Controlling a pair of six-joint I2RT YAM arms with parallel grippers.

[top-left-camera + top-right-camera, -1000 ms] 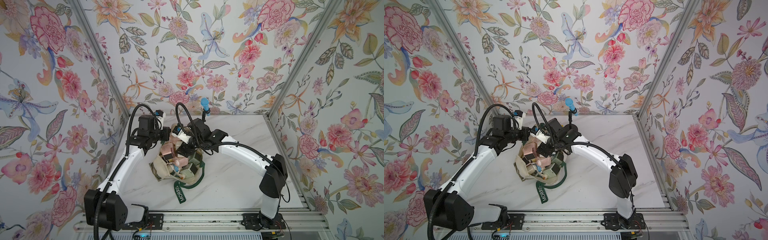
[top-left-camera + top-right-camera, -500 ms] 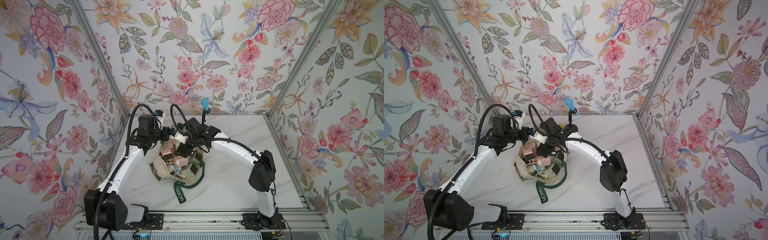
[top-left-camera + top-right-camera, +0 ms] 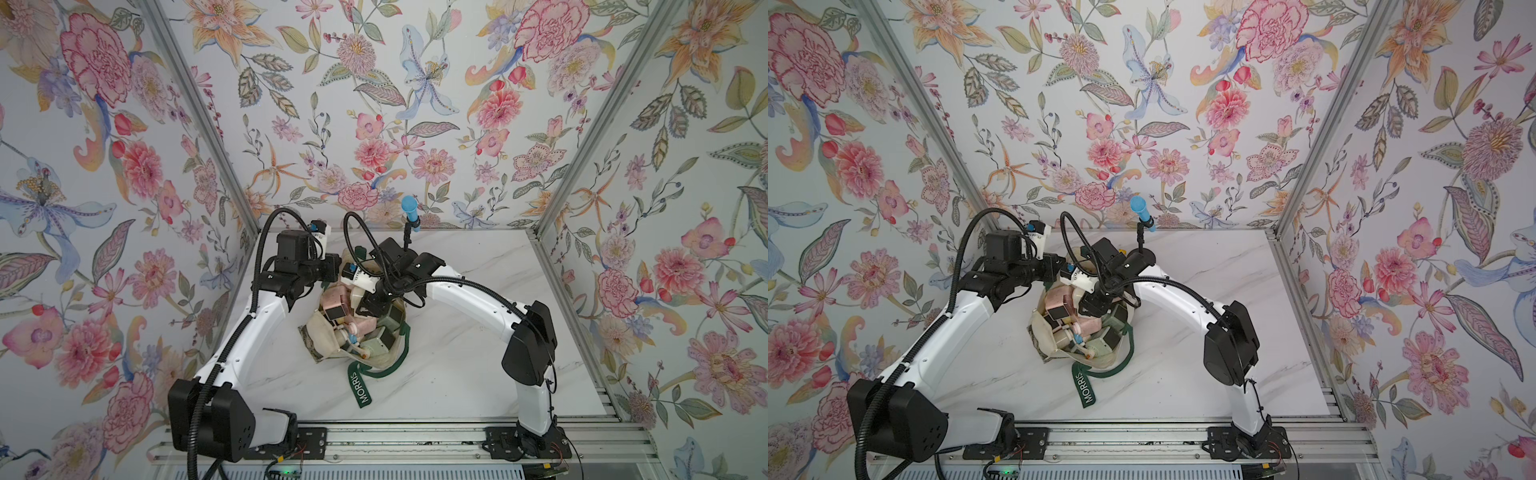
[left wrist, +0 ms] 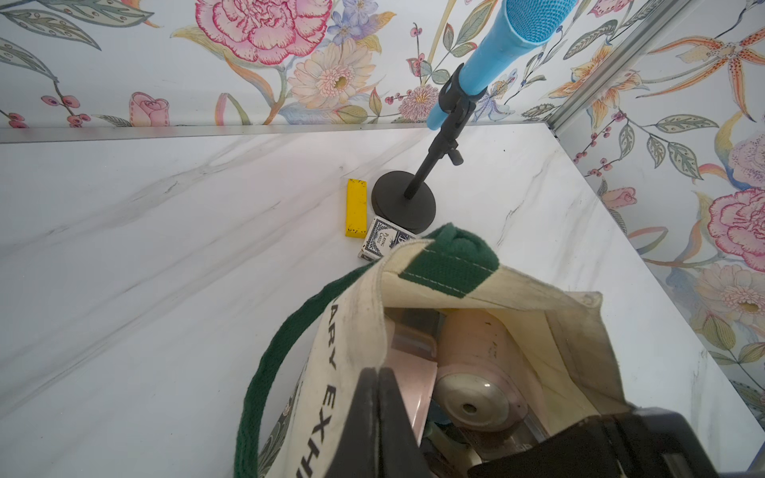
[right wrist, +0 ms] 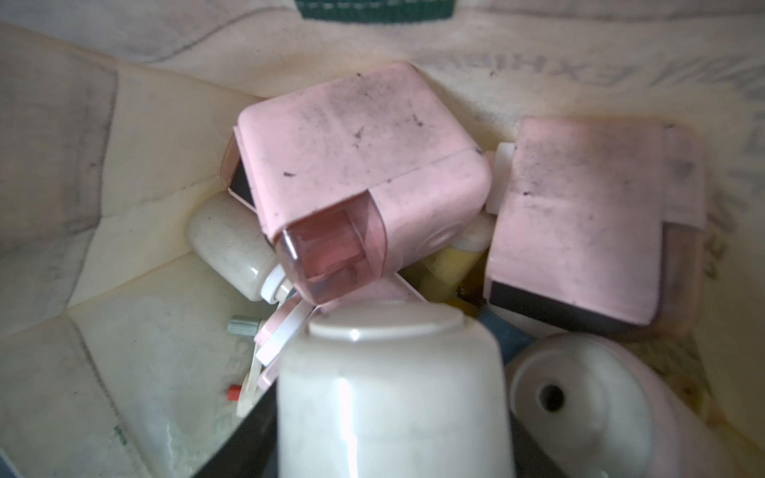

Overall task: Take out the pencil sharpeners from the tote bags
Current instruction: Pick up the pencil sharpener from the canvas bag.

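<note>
A white marble table (image 3: 457, 374) stands inside flowered walls (image 3: 374, 104). Two white-and-black robot arms reach in from the near edge and meet over a cream canvas tote bag (image 3: 318, 340). The bag lies open near the table's middle. Its green strap (image 3: 359, 386) (lettered MORRIS) trails toward the near edge.

The left gripper (image 4: 378, 374) is clenched on the bag's canvas rim. The right gripper (image 3: 371, 305) is down in the bag's mouth, and a cream sharpener (image 5: 393, 393) sits close between its dark fingers. Whether they grip it cannot be told.

The pencil sharpeners (image 3: 353, 328) lie piled inside the bag: pink, cream and sage green boxes with dark drawers. One pink sharpener (image 5: 360, 165) rests tilted on top of the pile.

Beyond the bag stands a blue microphone (image 4: 517, 37) on a black stand. A yellow bar (image 4: 356, 208) and a small card box (image 4: 385, 240) lie just beside its base.
</note>
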